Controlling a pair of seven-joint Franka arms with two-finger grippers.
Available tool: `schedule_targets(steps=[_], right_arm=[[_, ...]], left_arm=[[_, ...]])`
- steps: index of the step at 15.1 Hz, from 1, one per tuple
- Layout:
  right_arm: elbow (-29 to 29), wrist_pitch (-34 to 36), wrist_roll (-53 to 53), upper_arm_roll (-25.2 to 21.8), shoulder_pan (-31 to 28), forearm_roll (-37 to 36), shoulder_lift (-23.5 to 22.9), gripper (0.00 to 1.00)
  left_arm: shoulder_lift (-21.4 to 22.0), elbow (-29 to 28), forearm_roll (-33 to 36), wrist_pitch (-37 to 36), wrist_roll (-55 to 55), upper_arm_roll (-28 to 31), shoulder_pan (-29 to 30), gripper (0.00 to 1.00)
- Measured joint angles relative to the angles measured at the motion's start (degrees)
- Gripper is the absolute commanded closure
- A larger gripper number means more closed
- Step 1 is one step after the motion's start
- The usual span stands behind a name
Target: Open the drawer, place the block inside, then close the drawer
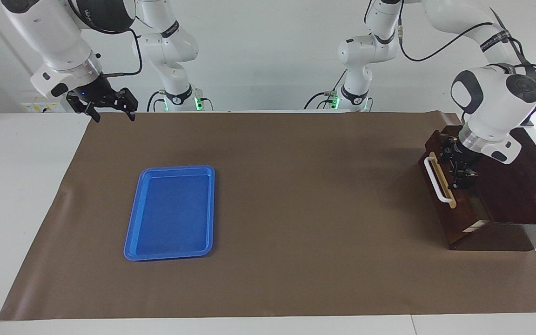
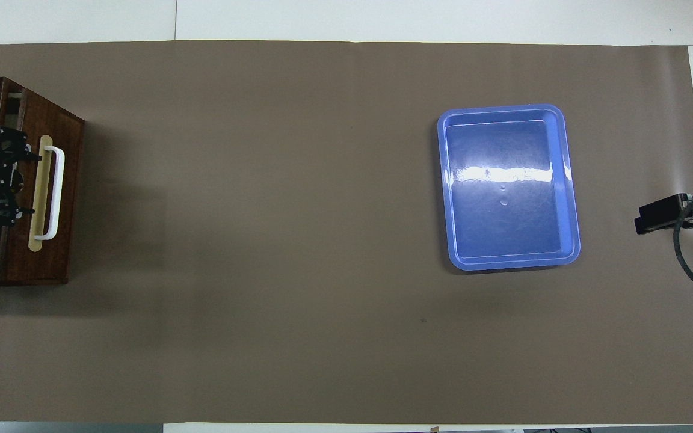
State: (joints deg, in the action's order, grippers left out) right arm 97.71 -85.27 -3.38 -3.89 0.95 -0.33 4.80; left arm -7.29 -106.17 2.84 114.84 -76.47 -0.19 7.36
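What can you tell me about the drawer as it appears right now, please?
The drawer has a dark brown wooden front with a white bar handle mounted on a tan strip. It sits in a dark brown wooden box at the left arm's end of the table, pushed almost fully in, with only a thin sliver of pale interior wood showing. The left gripper, open, is at the top edge of the front; whether it touches is unclear. No block is visible.

We see the drawer (image 2: pixel 52 192) nearly shut at the left arm's end of the surface (image 2: pixel 298 240), the left end effector (image 2: pixel 12 177) spread open over its top edge. A blue tray (image 2: pixel 570 180) lies toward the right arm's end.
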Motion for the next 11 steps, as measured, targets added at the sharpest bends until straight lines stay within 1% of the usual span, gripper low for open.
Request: schedule_targets(steps=[2,6,8,11], right_arm=[[0.0,0.0,-0.1,0.0,-0.2,0.0,0.0,0.0],[-0.1,-0.8,-0.1,0.0,-0.2,-0.6,0.0,0.0],[-0.4,-1.3,-0.1,0.1,-0.2,-2.0,0.0,0.0],[-0.7,-1.3,-0.1,0.3,-0.2,-2.7,0.0,0.0]], left_arm=[[0.0,0.0,-0.2,0.2,2.0,0.0,1.4,0.0],[0.2,0.3,0.3,-0.9,3.1,-0.6,1.1,0.0],[0.7,2.1,0.3,-4.7,5.9,-1.0,0.0,0.0],[2.7,4.7,0.3,-9.8,14.6,-1.3,-2.0,0.0]])
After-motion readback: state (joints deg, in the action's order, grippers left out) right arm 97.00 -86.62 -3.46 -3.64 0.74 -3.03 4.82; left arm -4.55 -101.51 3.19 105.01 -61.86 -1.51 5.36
